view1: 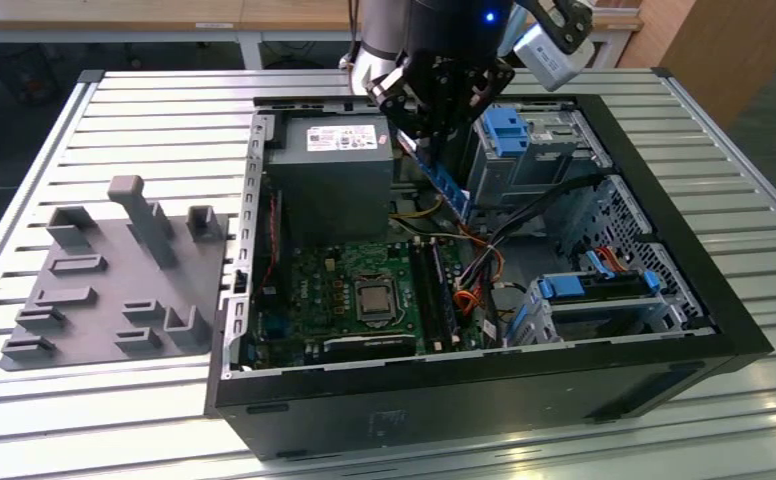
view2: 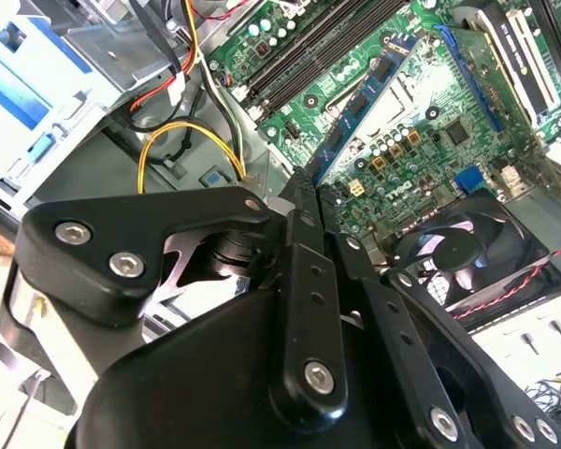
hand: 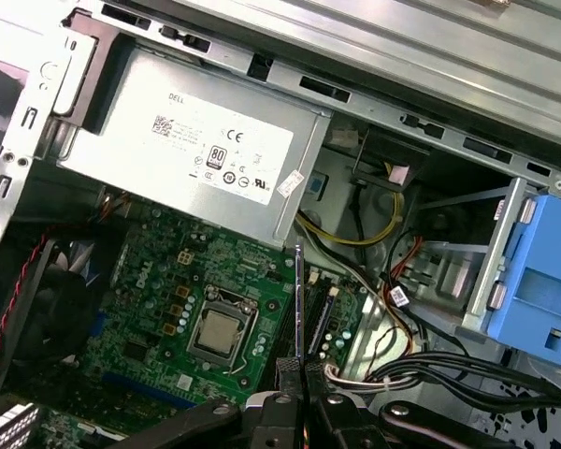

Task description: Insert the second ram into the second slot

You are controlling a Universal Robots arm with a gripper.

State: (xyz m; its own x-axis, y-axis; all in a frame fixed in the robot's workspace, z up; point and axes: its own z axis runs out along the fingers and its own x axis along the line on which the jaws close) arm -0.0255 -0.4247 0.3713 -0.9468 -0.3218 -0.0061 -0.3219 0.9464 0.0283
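The second ram [view1: 448,190] hangs above the motherboard [view1: 321,290] (inside the case [view1: 495,385], on the table [view1: 161,110]).

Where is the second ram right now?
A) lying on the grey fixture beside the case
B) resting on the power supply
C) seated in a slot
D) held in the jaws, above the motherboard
D: the gripper has its jaws shut on the second ram, which hangs in the air over the motherboard, clear of the slots.
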